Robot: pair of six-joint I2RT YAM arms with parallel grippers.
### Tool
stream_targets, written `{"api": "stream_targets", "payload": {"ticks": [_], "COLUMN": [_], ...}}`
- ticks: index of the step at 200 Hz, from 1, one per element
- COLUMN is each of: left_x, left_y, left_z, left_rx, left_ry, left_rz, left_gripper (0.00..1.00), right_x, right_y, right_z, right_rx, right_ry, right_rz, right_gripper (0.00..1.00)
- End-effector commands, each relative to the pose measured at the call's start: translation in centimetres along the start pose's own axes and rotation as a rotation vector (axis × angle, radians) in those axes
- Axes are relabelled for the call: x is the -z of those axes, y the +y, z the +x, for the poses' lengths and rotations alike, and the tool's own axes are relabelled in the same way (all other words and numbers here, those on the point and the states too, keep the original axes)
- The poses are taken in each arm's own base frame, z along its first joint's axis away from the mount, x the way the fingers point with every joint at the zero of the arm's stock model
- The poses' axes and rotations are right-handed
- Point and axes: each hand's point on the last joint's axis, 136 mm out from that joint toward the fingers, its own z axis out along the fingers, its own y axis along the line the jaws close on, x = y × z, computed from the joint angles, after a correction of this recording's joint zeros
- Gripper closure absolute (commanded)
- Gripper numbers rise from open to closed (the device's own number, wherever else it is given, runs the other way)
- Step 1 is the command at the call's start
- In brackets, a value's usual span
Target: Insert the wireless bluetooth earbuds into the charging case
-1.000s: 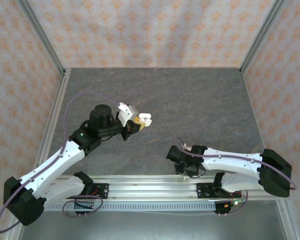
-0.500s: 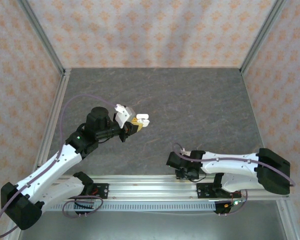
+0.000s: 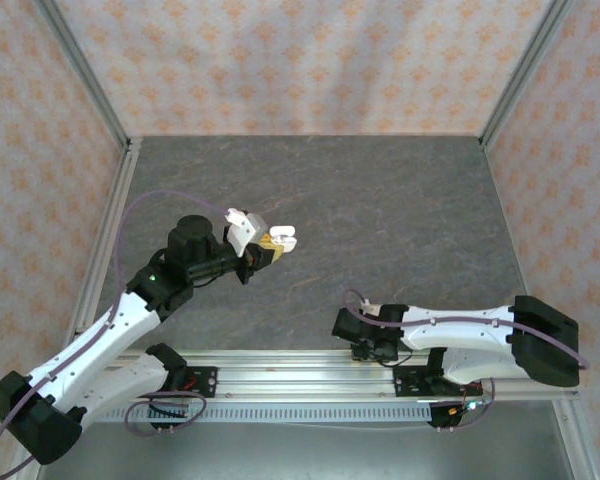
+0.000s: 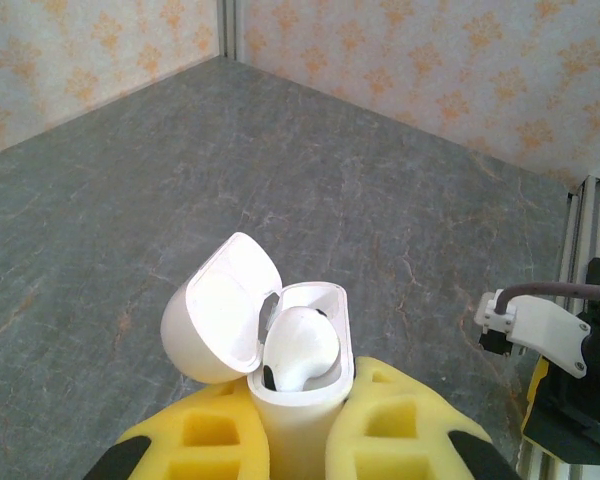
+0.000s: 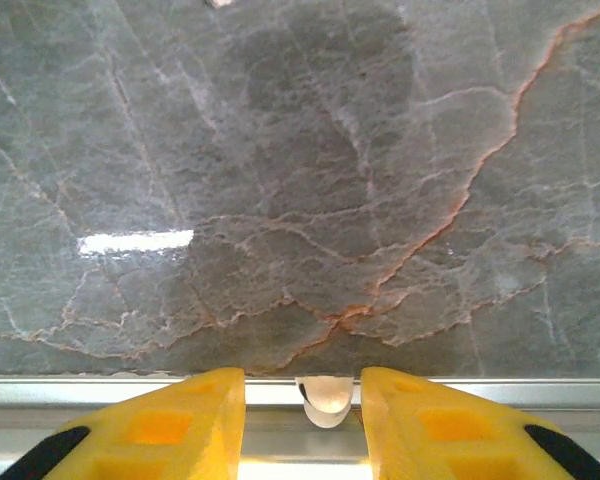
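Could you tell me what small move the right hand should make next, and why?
Probably close the right hand's fingers: the left hand holds the charging case with the lid open and one earbud seated, while a small white piece, likely an earbud, sits between the right hand's fingers.

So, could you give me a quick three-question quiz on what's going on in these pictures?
1. True or false: the charging case held in the left hand has its lid shut.
2. Multiple choice: what colour is the earbud sitting in the case? A) white B) pink-red C) black
3. Fill in: the ___ hand hangs over the metal rail at the near edge of the table.

Key
1. False: the lid is swung open.
2. A.
3. Right: the right hand is the one over the rail, with its fingers apart.
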Motion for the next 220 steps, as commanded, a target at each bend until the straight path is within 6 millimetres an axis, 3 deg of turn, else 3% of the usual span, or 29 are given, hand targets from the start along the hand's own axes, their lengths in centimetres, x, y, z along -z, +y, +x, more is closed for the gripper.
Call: {"api": "stream_targets", "payload": {"ticks": [1,83,220], "left_x": [0.6,1.0,2.5], "left_y": [0.3,0.2,-0.1], "left_z": [0.0,-0.3,-0.9], "left_rx": [0.017,0.038,0.071], "left_ry": [-0.01,-0.026,-0.06], "left_rz": [-0.025,-0.03,-0.051], "left_gripper": [1.0,1.0,1.0], "right_x": [-2.1,-3.2,-2.1], "right_y": [-3.3,-4.9,-4.8], "right_z": [1.2,2.3,4.4], "right_rx": [-0.014,0.006,-0.006], "right_ry": [0.013,-0.037,0.013], "right_rz": [0.115,0.161,0.178], "right_gripper": [0.63,0.63,0.65]}}
